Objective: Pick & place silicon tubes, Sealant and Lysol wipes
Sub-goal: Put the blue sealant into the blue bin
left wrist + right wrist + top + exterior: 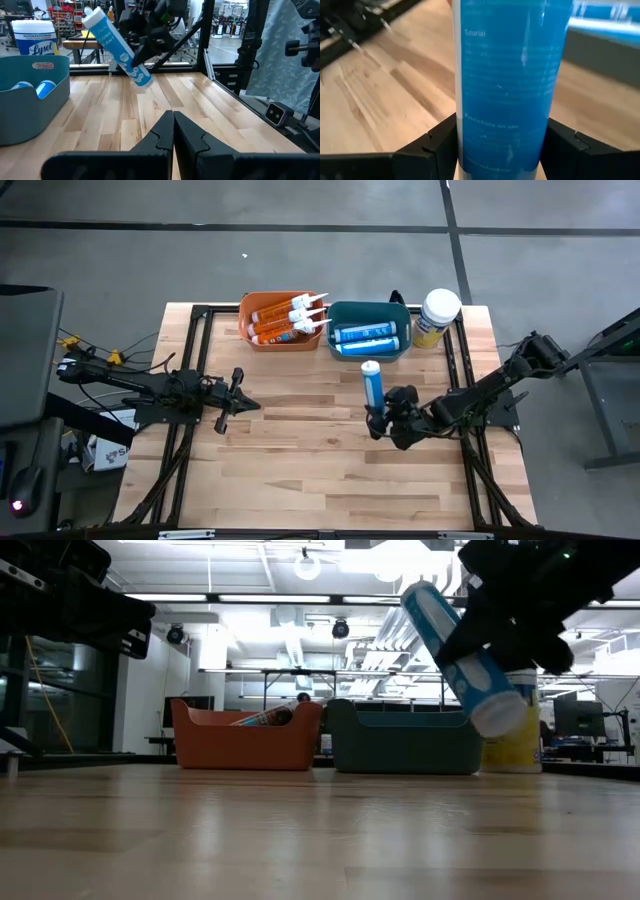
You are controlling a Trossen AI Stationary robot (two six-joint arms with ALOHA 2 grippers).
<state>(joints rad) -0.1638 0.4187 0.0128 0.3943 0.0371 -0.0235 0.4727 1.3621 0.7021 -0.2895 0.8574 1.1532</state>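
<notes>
My right gripper (383,418) is shut on a blue sealant tube (372,385) with a white cap, above the table's middle right. The tube also shows in the low view (462,648) and the left wrist view (116,46). My left gripper (243,400) is shut and empty at the table's middle left, its fingers together (173,115). An orange bin (262,308) holds several orange tubes. A teal bin (368,311) holds blue tubes lying flat. The Lysol wipes canister (437,316) stands upright on its base, right of the teal bin. My right gripper pinches the tube's round body (510,125) between its two fingers (437,142), nearer the flat bottom end than the cap. The fingers come slanting down from the table's right and lie across the tube. The tube is lifted clear of the table and tilted, cap end up (418,592).
The two bins and the canister stand in a row along the table's far edge. A black frame (195,330) borders the table top. Bare wood (300,470) lies toward the near edge. Cables and equipment (90,365) sit off the table's left.
</notes>
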